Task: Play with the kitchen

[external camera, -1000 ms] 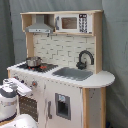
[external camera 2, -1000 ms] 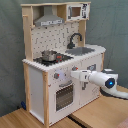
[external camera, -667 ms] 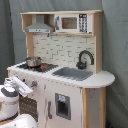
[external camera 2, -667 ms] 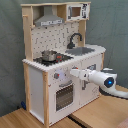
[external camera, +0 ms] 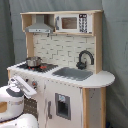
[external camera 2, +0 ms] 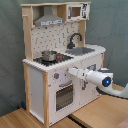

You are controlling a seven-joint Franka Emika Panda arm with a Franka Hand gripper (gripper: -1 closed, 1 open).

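The kitchen (external camera 2: 60,60) stands on a wooden floor (external camera 2: 100,112) before a grey curtain (external camera 2: 112,25), with open floor at the second exterior view's right. The gripper (external camera 2: 70,72) meets its front panel below the hob (external camera 2: 50,58); whether the fingers are spread or closed, I cannot tell.

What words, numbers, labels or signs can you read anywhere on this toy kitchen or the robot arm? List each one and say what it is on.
None can be read.
The microwave has a keypad panel with light marks in the first exterior view: too blurred to read.
The knobs under the hob in the second exterior view: no markings can be made out.
The robot arm: a blue light, no lettering visible.
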